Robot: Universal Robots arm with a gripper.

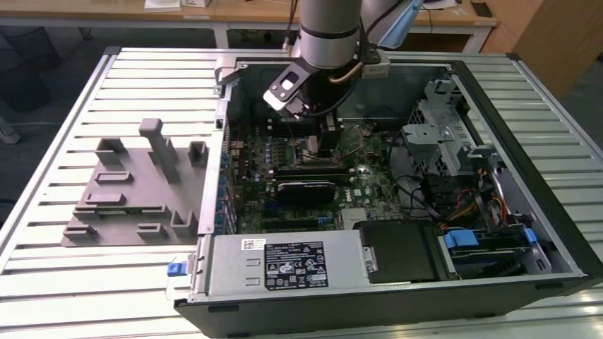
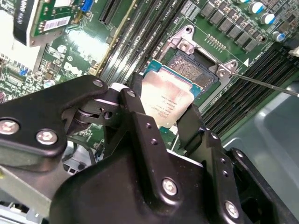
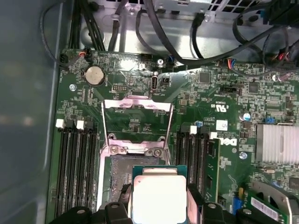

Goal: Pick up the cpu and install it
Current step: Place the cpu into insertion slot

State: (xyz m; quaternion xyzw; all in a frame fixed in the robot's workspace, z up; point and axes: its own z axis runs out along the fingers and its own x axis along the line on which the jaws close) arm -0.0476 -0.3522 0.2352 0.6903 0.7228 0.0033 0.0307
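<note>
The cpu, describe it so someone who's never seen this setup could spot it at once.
Look inside the open computer case at the green motherboard. At its metal-framed socket, the black pincer grips the cpu. It is the small flat square with a shiny silver top, unlike the dark socket.

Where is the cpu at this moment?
In both wrist views the cpu is held in the hand, partly over the open socket on the motherboard, between the banks of memory slots.
</note>
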